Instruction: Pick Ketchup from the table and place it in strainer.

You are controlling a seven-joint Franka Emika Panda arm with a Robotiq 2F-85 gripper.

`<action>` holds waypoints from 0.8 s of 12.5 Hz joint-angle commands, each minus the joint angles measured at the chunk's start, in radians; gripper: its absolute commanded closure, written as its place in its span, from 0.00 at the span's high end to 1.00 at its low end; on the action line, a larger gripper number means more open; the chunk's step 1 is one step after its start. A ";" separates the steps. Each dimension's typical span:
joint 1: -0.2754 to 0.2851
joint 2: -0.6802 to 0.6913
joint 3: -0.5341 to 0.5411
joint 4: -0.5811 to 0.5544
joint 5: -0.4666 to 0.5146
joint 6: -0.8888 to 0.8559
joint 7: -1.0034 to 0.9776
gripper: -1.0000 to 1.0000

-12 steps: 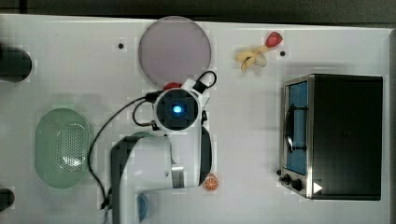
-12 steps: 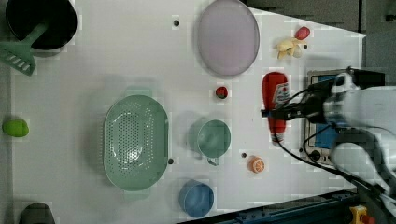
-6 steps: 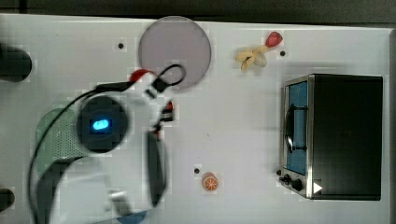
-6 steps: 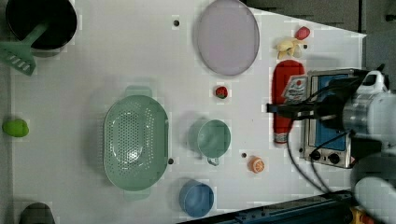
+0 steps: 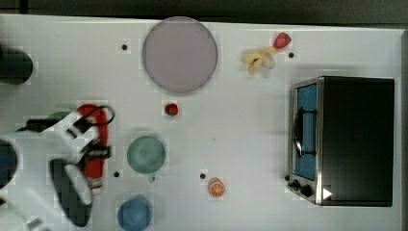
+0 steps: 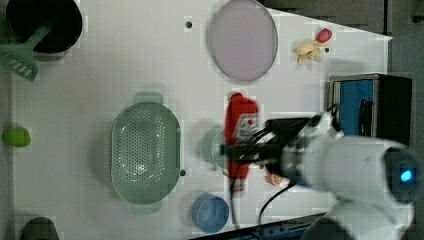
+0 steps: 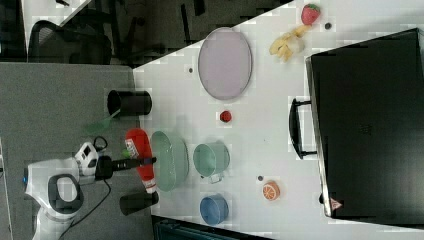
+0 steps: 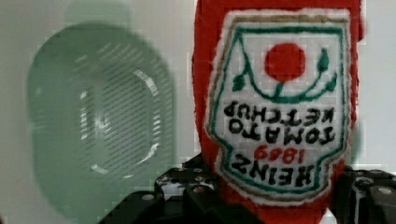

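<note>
Gripper (image 6: 240,150) clamps the ketchup (image 6: 240,125) crosswise (cap toward the left view's bottom), beside the strainer (image 6: 145,152).

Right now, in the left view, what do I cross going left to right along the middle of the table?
Lime → strainer → green bowl → ketchup held in the gripper → toaster oven.
</note>
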 commanded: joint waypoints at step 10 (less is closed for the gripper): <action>0.051 0.336 0.101 0.020 -0.034 0.414 0.388 1.00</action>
